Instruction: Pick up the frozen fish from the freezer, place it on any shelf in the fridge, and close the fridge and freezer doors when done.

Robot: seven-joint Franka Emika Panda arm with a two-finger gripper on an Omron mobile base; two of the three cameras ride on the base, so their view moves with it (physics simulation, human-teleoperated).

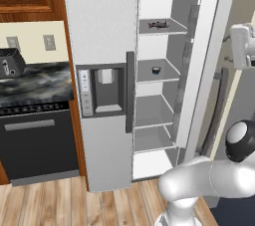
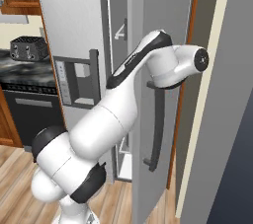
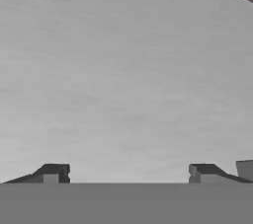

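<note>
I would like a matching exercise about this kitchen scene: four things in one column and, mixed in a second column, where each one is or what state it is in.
Things:
1. fish
2. small dark tin
3. toaster
4. pincer

Places or states:
A. on the dark counter, left of the refrigerator
B. open, facing a plain grey surface
C. on the top shelf of the open compartment
D. on the second shelf from the top

Pairs: 1-C, 2-D, 3-A, 4-B
</note>
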